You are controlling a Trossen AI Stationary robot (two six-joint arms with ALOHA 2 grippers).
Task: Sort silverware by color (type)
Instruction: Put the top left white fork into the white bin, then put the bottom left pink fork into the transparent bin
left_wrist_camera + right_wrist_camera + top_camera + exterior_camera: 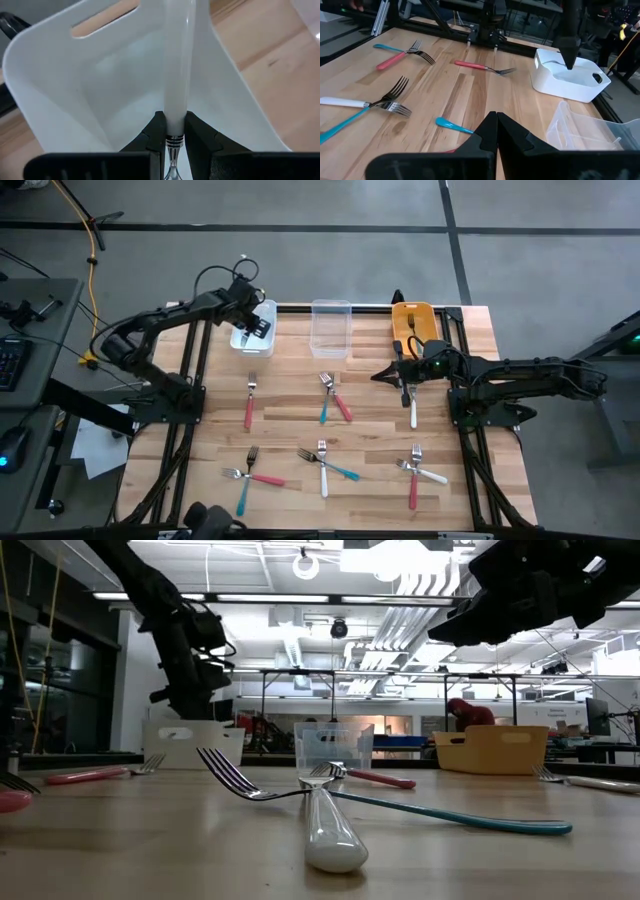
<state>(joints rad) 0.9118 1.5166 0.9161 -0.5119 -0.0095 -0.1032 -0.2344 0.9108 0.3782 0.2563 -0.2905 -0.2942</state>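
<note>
White-handled fork held over the white bin; one fork in the orange bin, remaining forks loose on the table.

Left gripper [175, 137] clamped on a white-handled metal fork [177, 75], handle pointing into the white rectangular plastic bin [253, 327] at the table's far left. Right gripper [496, 131] with fingers together, holding nothing, above the wooden table [290, 415] near the orange rectangular bin [413, 322]. Clear rectangular bin [331, 327] between the two. Red-pink, teal-blue and white-handled forks lie scattered singly and crossed, including a red-pink-handled fork [249, 400].
</note>
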